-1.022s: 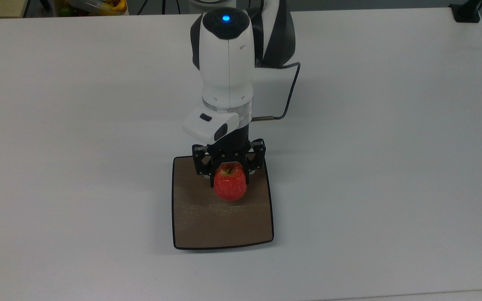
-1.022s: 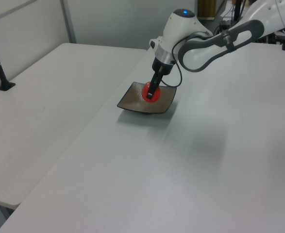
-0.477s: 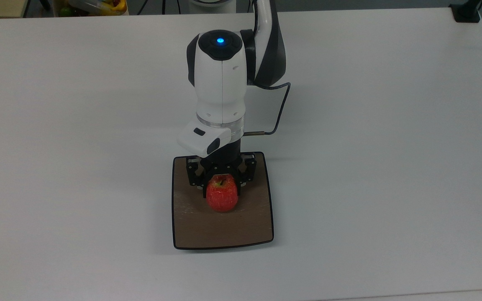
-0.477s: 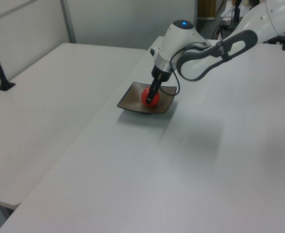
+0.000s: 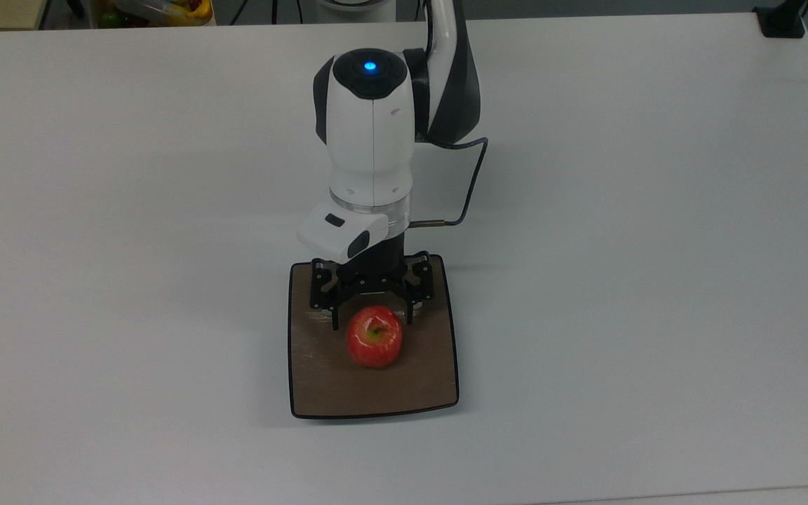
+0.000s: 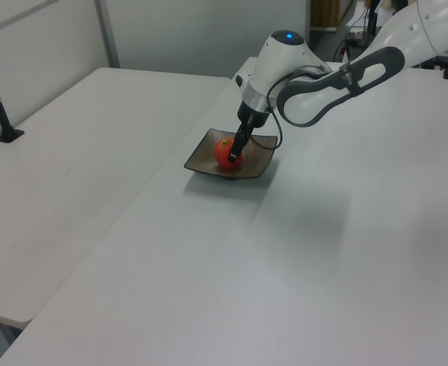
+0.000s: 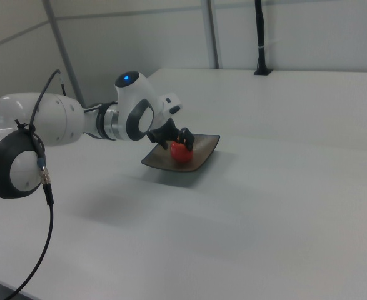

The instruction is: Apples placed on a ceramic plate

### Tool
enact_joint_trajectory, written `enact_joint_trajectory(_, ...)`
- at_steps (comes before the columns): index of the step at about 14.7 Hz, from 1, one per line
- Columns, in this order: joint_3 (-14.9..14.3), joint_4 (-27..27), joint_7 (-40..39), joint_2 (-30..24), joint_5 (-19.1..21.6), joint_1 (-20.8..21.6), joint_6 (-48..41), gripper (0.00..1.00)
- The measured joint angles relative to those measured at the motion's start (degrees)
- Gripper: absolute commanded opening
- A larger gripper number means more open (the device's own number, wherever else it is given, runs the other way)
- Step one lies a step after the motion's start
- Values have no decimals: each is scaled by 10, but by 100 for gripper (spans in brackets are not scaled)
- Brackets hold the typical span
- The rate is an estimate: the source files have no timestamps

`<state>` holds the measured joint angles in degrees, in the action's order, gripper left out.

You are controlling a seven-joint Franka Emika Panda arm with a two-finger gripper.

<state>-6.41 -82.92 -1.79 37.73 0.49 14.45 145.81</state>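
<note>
On the ceramic plate (image 5: 432, 379) in the top view, the apple (image 5: 374, 337) rests near the middle, stem up. The gripper (image 5: 372, 321) hangs just behind it, fingers spread wide and apart from the fruit. From the left view, the apple (image 6: 227, 153) sits on the plate (image 6: 201, 162) beside the gripper (image 6: 234, 158). Across the white table (image 7: 283, 206) in the right view, the apple (image 7: 181, 152) lies on the plate (image 7: 158, 161).

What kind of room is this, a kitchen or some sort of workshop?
Most likely a robotics lab, not a kitchen. A white robot arm is mounted at a bare white table, the apple and the plate sit alone like test props, and black poles stand clamped at the table edges.
</note>
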Motion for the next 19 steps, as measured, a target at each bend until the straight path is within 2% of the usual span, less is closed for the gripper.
enact_joint_trajectory(3, 0, -1, 0, -29, 0, 2, -5, 100)
enact_joint_trajectory(5, 0, -6, 0, -69, 0, 1, -51, 100)
enact_joint_trajectory(11, 0, -13, 21, -227, 4, 1, -309, 100)
enact_joint_trajectory(15, 0, -24, 124, -358, 8, 0, -498, 100)
enact_joint_trajectory(19, 0, -48, 141, -417, 8, -2, -599, 100)
